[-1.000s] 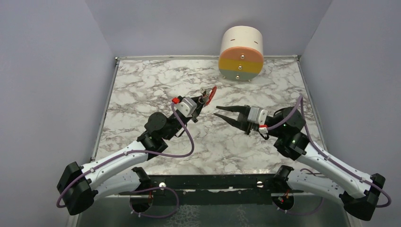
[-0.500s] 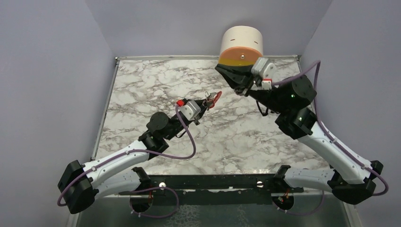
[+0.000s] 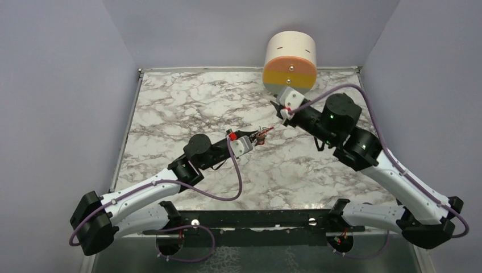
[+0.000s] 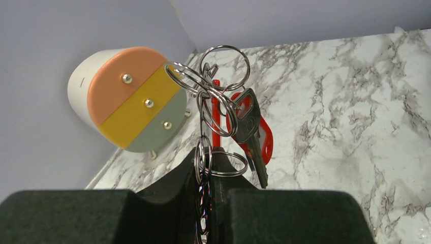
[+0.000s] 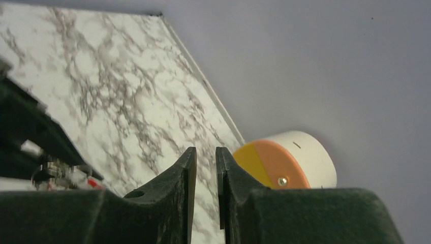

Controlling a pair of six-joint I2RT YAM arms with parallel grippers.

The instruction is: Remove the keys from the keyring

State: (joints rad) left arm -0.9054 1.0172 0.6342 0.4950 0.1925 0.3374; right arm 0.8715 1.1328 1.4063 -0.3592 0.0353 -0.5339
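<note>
1. Marble-patterned desk fills a lavender-walled booth. At its far edge stands a cream cylinder with a peach, yellow and grey-green striped face.
2. The left tool is clamped on the silver link-chain keyring and holds it off the desk, nearer the arms than the cylinder and slightly to its left.
3. Thin wire rings fan out above the fingers. A flat dark-headed key hangs from them against the red crescent clip. A second key cannot be picked out among the red.
4. The right tool hovers just in front of the cylinder. Its fingers are narrow, with only a thin slit between them and nothing in it.
5. The bundle looks light and floppy, so the chain will likely swing and twist. The rings are probably stiff, springy and slippery.
6. The key itself looks rigid but tiny. The best hold is probably a pinch across the flat faces of its dark head, clear of the clip, with the chain kept gripped close to the rings.
</note>
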